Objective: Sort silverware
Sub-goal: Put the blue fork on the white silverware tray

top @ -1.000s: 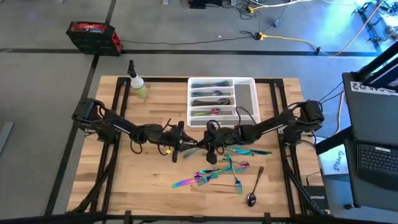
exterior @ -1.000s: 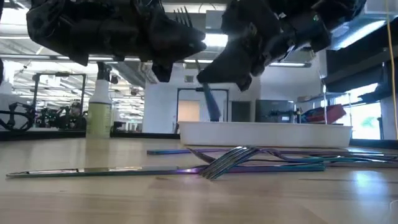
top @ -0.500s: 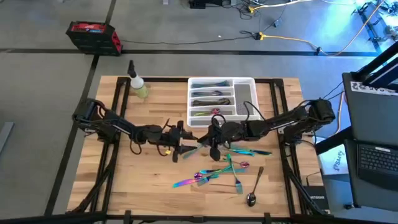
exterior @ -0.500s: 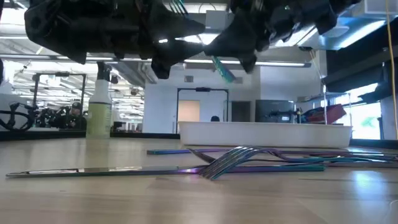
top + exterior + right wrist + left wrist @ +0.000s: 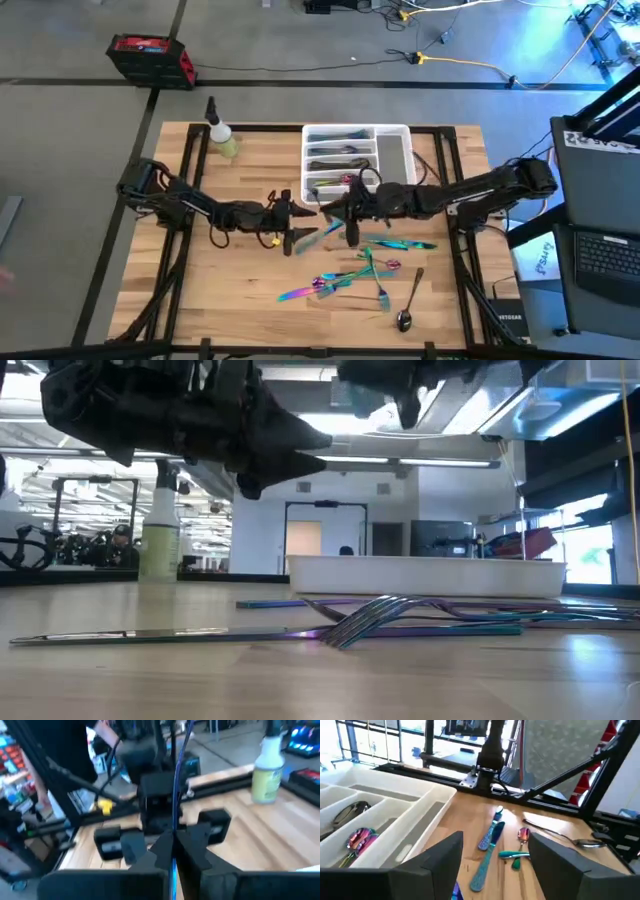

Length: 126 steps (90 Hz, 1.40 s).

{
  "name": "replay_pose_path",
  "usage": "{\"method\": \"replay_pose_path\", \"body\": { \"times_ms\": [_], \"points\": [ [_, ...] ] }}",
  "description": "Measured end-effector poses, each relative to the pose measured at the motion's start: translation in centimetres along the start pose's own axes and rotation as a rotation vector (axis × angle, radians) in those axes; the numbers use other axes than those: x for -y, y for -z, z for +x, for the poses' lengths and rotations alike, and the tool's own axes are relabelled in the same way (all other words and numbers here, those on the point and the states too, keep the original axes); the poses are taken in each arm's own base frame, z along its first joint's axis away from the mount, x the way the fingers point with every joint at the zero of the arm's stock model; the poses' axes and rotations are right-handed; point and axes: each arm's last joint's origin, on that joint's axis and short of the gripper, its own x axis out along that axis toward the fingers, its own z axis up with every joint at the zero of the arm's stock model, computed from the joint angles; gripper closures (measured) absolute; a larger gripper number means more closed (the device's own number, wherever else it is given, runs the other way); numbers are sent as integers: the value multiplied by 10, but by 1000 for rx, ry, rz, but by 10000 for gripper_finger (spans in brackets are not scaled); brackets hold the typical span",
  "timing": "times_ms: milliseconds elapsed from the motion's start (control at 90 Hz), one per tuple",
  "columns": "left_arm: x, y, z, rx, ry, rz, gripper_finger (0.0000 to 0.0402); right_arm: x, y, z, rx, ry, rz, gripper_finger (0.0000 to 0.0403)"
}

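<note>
- The right gripper [image 5: 345,207] pinches a slim blue-violet piece of silverware [image 5: 176,785] upright between its closed fingers [image 5: 192,851], just beside the near end of the white tray [image 5: 394,157].
- The left gripper [image 5: 296,224] faces it from close by, its fingers [image 5: 432,862] spread with nothing between them.
- Loose silverware pieces [image 5: 360,272] lie on the wooden table [image 5: 250,290] just below both grippers, with a darker spoon [image 5: 408,303] at the pile's outer edge.
- The tray's compartments hold sorted pieces, among them a pink spoon [image 5: 359,839] in a slot near the left gripper.
- A spray bottle [image 5: 221,133] of yellowish liquid stands well apart at the far table edge; its label cannot be read.
</note>
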Motion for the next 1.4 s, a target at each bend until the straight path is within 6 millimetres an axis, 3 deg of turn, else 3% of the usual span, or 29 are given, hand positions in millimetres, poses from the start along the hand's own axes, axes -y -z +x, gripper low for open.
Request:
{"method": "replay_pose_path", "body": {
  "times_ms": [211,478,1011,1133,1400],
  "points": [
    [-7,-8,2,53,49,-106,189,-5,-16,-2,144,-86,20,403],
    [-6,-20,1,142,196,-148,189,-5,-12,2,135,-88,-26,403],
    [-1,-38,9,218,248,-156,195,1,5,26,162,-94,-22,403],
    [-3,-36,10,197,236,-164,229,1,5,26,168,-98,-23,403],
    [-3,-37,10,209,233,-132,363,1,6,26,157,-96,-24,403]
  ]
}}
